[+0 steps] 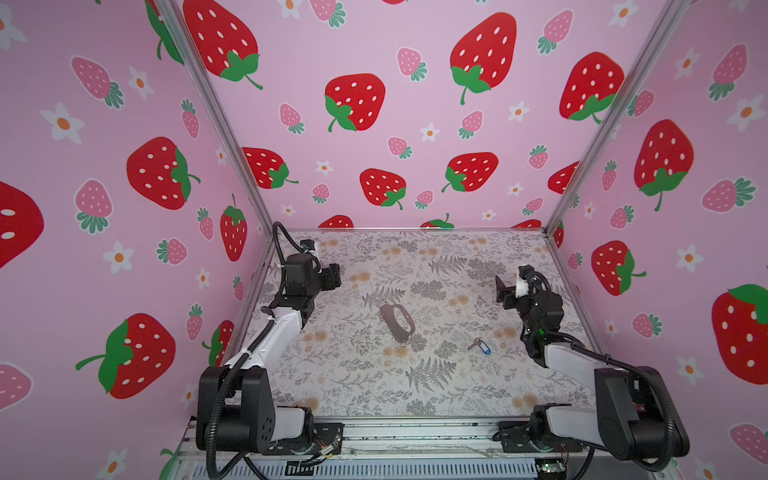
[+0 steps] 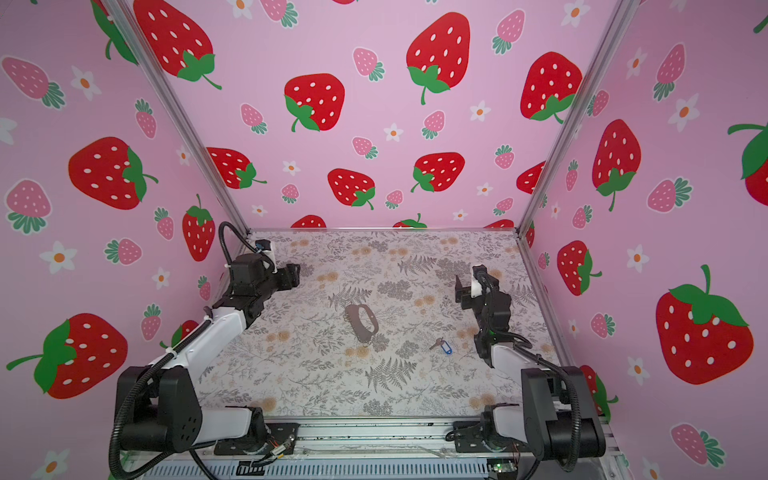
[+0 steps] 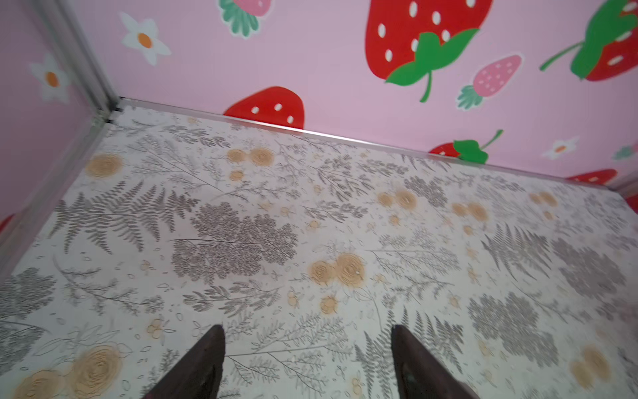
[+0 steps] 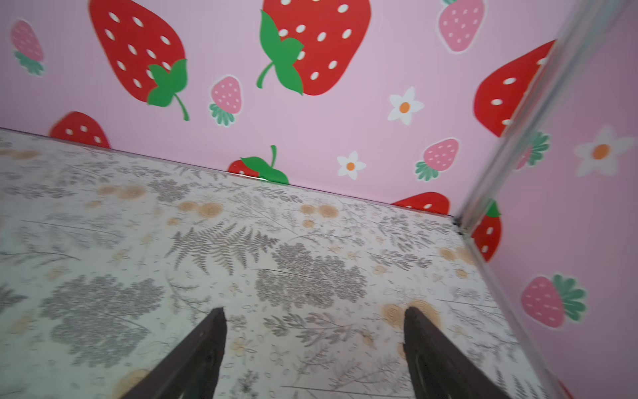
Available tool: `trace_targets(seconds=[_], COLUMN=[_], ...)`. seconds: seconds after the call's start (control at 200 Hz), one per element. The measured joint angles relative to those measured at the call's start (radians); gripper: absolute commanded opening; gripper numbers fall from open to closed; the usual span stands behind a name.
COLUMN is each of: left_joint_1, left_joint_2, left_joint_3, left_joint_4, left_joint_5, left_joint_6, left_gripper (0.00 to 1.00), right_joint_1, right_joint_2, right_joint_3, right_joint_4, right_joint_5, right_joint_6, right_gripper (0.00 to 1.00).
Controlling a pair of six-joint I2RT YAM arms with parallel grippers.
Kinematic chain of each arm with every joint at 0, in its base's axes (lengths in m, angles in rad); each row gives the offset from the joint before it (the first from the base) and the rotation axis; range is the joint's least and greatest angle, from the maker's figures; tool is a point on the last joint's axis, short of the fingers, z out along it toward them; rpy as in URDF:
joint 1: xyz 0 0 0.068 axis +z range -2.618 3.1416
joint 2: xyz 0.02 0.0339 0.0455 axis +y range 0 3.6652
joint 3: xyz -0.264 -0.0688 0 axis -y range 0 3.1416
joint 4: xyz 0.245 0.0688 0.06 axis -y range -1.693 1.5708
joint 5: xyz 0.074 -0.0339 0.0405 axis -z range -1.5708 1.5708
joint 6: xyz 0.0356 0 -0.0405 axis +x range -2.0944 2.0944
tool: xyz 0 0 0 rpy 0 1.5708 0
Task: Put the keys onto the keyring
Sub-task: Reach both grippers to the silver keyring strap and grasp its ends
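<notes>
Two arms (image 1: 615, 399) with white links (image 1: 280, 328), black joint housings (image 1: 249, 407), ribbed black cables (image 1: 215, 415), dark tapered jaws

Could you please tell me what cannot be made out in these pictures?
The keys: too small in both top views to read the tag's label.
The keyring: its metal rings too small there to count.
Both wrist views: neither item shows; they face the table beyond.

Both top views look down steeply; 2 low wrist views share the back wall (image 3: 310, 69).
</notes>
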Motion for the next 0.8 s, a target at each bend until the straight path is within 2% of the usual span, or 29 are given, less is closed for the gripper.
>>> trace_targets(seconds=[0.09, 0.205, 0.455, 0.62, 0.795], left_joint_1=[-0.07, -0.141, -0.182, -0.206, -0.275], left_joint_2=[0.063, 0.171, 0.362, 0.436, 0.437], left_joint_3=[0.044, 0.089, 0.161, 0.203, 0.22], left_joint_4=[-0.085, -0.157, -0.227, -0.237, -0.309], left_joint_5=[0.049, 0.112, 0.227, 0.277, 0.223], left_joint_6=[-0.026, -0.064, -0.122, -0.128, -0.071], left_gripper=[0.56, 0.5, 0.37, 0.35, 0.32], right_joint_1=[0.089, 0.216, 0.366, 0.406, 0.416], right_joint_2=[0.024, 0.085, 0.254, 0.356, 0.404], right_joint_3=[0.062, 0.135, 0.262, 0.34, 0.375], right_joint_4=[-0.104, -0.223, -0.403, -0.484, -0.535], right_joint_5=[-0.045, -0.1, -0.212, -0.262, -0.28], right_joint_6=[-0.018, -0.04, -0.061, -0.064, -0.063], right_gripper=[0.61, 0.53, 0.33, 0.3, 0.27])
